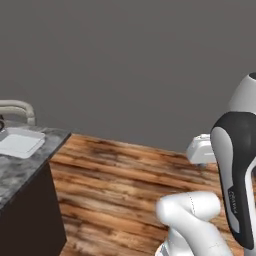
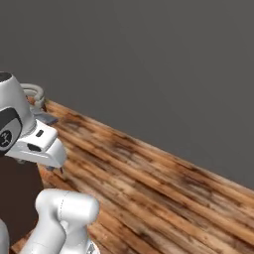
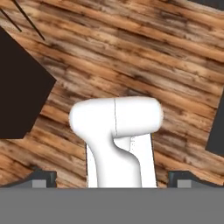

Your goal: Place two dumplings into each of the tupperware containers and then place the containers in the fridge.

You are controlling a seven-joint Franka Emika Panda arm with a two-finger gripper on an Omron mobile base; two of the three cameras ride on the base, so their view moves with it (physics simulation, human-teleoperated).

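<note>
While the jaws (image 3: 112,180) stand wide open over bare wood floor (image 2: 163,188), holding nothing, the task looks barely begun: no dumplings or fridge to judge by. One white tub (image 1: 20,142), shallow, rectangular and seemingly empty, sits on the marbled table (image 1: 22,170) at nine o'clock in the left base view.

Flat, even rendered light with no single visible source. The wood floor (image 2: 149,183) shows its grain fairly clearly, slightly soft in the hand view. The grey wall (image 1: 130,60) is uniform, without glare. The dark cabinet side (image 1: 30,220) under the marbled counter (image 1: 25,165) is near black (no detail readable). Shadows are faint; edges look mildly pixelated, without lens distortion.
</note>
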